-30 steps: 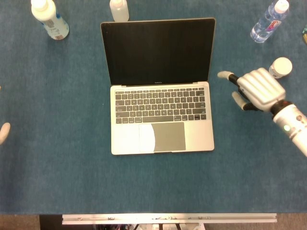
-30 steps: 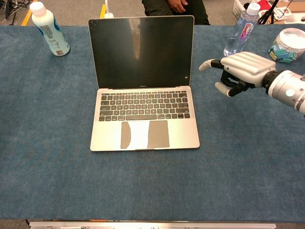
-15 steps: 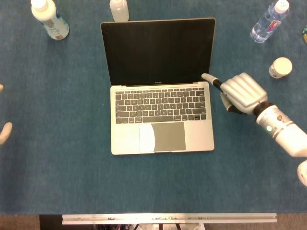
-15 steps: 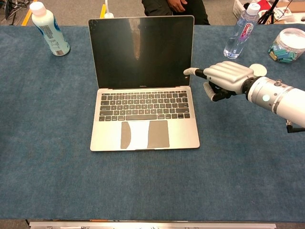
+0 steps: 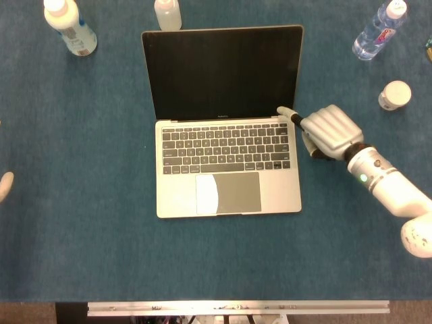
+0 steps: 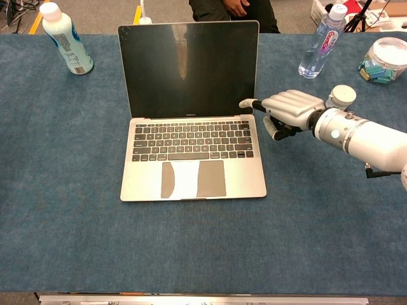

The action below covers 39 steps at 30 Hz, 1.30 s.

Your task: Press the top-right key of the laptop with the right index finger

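An open silver laptop [image 5: 229, 196] [image 6: 191, 184] with a dark screen sits mid-table. Its top-right key [image 5: 289, 127] [image 6: 248, 124] lies at the far right end of the top key row. My right hand [image 5: 329, 130] [image 6: 289, 109] is just off the laptop's right edge, index finger stretched out and the other fingers curled in, holding nothing. The index fingertip [image 5: 282, 111] [image 6: 244, 103] is over the hinge at the screen's lower right corner, slightly behind and above that key; contact is not visible. Of my left hand [image 5: 5, 185] only a tip shows at the left edge.
A white bottle with a blue label [image 5: 67, 25] [image 6: 65, 38] stands far left. A clear bottle [image 5: 167, 13] is behind the screen. A water bottle [image 5: 378, 28] [image 6: 321, 41], a small white-capped jar [image 5: 394, 94] [image 6: 342, 96] and a lidded tub [image 6: 386, 58] stand to the right.
My right hand has travelled left from the open table to the laptop's right edge, index finger extended, its tip now over the screen's lower right corner. The laptop has not moved.
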Tool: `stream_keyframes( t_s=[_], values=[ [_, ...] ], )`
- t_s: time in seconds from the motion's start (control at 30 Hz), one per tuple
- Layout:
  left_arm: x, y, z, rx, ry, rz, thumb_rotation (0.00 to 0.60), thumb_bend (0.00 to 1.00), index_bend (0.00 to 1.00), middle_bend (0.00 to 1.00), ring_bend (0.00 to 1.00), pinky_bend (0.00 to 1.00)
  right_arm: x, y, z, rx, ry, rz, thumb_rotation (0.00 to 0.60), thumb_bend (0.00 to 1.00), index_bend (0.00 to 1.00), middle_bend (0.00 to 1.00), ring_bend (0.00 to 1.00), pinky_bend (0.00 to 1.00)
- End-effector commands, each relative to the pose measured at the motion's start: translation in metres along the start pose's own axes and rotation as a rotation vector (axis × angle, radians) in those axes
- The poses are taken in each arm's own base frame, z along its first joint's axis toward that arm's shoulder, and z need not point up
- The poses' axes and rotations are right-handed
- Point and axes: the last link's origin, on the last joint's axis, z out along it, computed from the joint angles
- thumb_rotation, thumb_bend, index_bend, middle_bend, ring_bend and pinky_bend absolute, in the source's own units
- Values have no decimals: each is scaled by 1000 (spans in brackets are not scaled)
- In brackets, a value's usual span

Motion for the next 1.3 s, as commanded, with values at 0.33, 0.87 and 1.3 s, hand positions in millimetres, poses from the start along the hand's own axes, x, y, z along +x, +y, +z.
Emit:
stream_keyframes(
  t_s=[0.33, 0.87, 1.3],
  values=[
    [-1, -3, 2, 11, 0, 5, 600, 246, 186, 135, 89, 82, -4, 1, 8, -22, 10, 16, 600, 796, 93, 1000, 1000, 792],
    [-2, 0, 4, 5, 4, 3, 600, 246, 186, 135, 89, 82, -8, 7, 1, -35, -2, 25, 600, 795, 93, 1000, 1000, 792],
    [1, 1, 2, 8, 17, -8, 600, 246, 186, 135, 89, 82, -11, 9, 2, -40, -17, 27, 600, 795, 93, 1000, 1000, 792]
  ],
)
